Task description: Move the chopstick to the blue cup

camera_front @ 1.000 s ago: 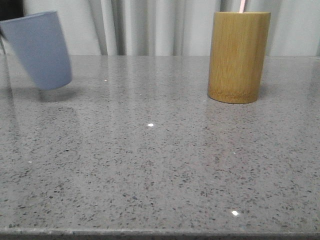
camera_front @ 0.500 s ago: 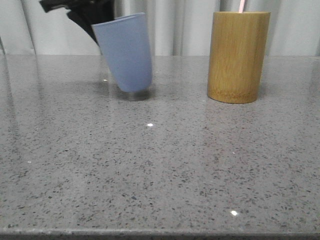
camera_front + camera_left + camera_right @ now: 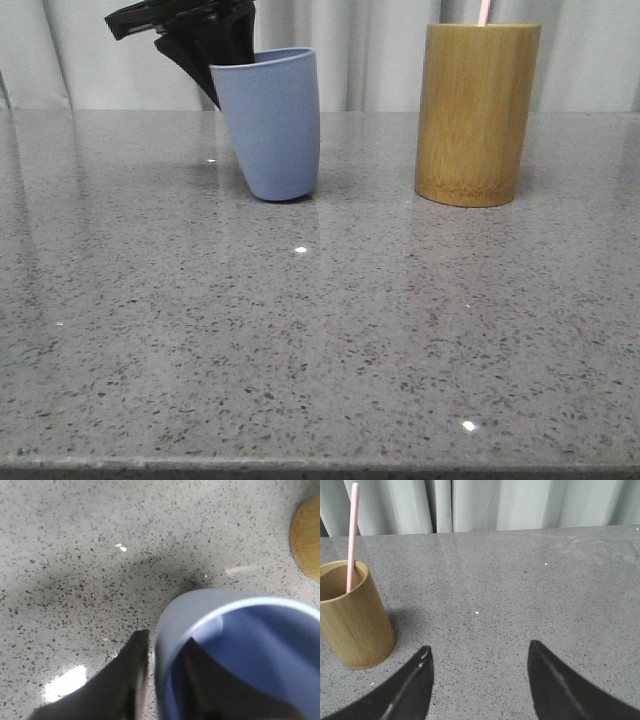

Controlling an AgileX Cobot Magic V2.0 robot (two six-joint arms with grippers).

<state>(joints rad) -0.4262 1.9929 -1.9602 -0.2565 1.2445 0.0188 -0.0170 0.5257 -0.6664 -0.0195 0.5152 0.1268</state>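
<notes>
The left claw (image 3: 232, 62) was seen at the upper left rim of the blue cup (image 3: 270, 125), and it was closed on the cup wall: in the left wrist view one dark finger (image 3: 125, 675) was placed outside the wall and the other inside the cup (image 3: 240, 650). The cup was tilted a little, with its mouth leaning to the left, away from the bamboo holder (image 3: 477, 112). Its rounded base was down at the grey speckled tabletop (image 3: 320, 330), but whether it was fully resting there could not be told. The cup was located to the left of the bamboo holder, well apart from it, at about the same depth on the tabletop.

The chopstick (image 3: 484, 12) was standing inside the bamboo holder, and only its pale pink upper end was seen above the rim. In the right wrist view the chopstick (image 3: 352, 535) was leaned against the inner wall of the holder (image 3: 352, 617).

The right claw (image 3: 479, 680) was held wide open, with nothing between its fingers, to the right of the bamboo holder and above the tabletop.
</notes>
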